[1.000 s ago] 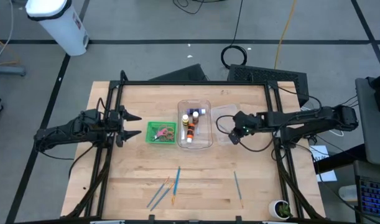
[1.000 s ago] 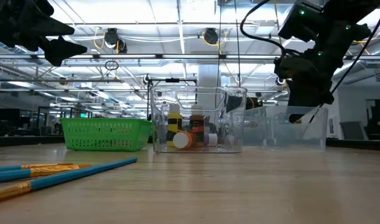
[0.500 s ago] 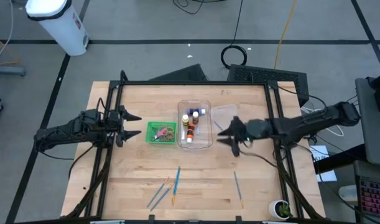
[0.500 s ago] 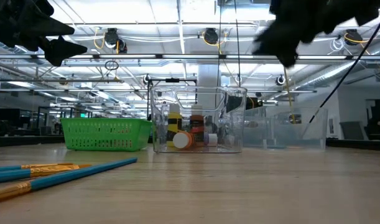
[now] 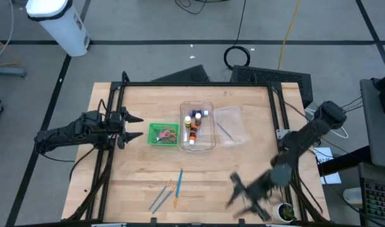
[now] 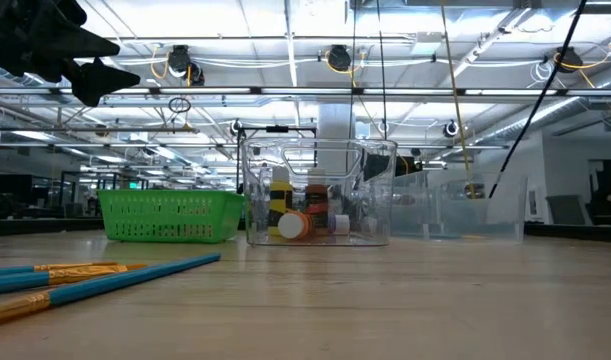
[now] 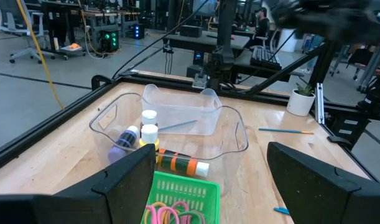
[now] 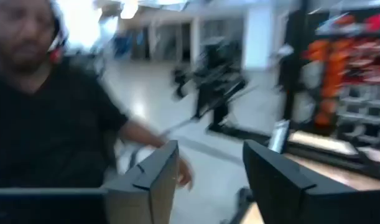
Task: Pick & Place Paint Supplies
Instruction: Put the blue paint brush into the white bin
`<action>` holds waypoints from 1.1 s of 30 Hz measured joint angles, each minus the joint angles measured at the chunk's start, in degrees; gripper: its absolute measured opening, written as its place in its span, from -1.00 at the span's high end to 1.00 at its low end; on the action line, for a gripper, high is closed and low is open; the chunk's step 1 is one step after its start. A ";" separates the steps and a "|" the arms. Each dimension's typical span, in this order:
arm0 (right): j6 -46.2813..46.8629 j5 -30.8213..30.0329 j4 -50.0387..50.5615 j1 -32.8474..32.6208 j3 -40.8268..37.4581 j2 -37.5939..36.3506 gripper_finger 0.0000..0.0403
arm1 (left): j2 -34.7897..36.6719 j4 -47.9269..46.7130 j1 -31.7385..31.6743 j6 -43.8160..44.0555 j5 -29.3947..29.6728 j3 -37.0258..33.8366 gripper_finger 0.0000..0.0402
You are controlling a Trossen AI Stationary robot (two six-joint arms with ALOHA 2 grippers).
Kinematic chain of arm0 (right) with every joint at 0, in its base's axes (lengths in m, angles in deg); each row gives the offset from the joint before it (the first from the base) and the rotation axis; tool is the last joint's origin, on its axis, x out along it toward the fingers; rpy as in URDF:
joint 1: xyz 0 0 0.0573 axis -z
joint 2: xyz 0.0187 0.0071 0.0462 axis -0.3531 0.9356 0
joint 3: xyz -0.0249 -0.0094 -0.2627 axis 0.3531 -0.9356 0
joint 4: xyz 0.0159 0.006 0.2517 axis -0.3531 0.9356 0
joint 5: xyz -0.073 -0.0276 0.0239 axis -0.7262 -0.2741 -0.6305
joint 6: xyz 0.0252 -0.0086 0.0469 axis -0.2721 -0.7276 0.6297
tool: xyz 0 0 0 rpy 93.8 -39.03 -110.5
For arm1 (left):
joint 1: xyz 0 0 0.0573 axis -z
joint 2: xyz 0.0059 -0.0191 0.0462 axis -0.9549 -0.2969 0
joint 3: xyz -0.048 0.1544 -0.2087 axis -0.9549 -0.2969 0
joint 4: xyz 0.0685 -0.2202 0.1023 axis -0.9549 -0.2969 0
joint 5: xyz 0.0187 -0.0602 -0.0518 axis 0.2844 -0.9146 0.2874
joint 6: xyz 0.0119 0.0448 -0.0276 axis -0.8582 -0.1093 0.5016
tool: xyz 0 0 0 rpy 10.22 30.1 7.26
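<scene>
Near edge: right gripper (image 5: 246,192) is raised over the near-right part of the table (image 5: 135,170), blurred in the overhead view. Its wrist view shows the two fingers (image 8: 153,177) apart w/ nothing between them, and a person in a dark top beyond the table. Empty, part open.

Loose stock on the near side: one blue brush (image 5: 241,188) beneath the right gripper; exact gap cannot be told through the blur. A cluster of blue and orange brushes (image 5: 169,191) lies near-centre, well left of that gripper.

Mid table: green basket (image 5: 162,134) w/ pink-handled scissors (image 7: 166,213) inside. Touching its right side, a clear bin (image 5: 197,125) holding paint bottles (image 5: 192,128). Further right, a second clear bin (image 5: 230,125) w/ one blue brush (image 5: 225,131) in it.

Left gripper (image 5: 134,128) waits just left of the basket, fingers wide, holding nothing.

Step in hand, by judgement: pick up the lone brush near-right. Advice: settle the arm first, turn the fingers across the brush shaft, come down about mid-length, close only when the shaft sits between the tips. Thin shaft on flat wood may roll or slip out; a low, square approach is needed.
</scene>
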 joint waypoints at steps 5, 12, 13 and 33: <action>8.29 -0.17 24.06 -4.47 12.91 7.12 -0.17 | 0.01 -0.01 0.01 0.00 0.00 0.00 -0.54; 42.33 -7.49 54.75 -5.07 17.21 11.87 -0.21 | 0.01 -0.01 0.01 0.00 0.00 0.00 -0.54; 47.21 -6.92 57.88 -5.04 16.96 12.49 -0.19 | 0.01 -0.02 0.01 0.00 0.00 0.00 -0.55; 75.42 7.27 61.92 -4.08 9.62 19.68 0.26 | 0.00 -0.02 0.01 0.00 0.00 0.00 -0.54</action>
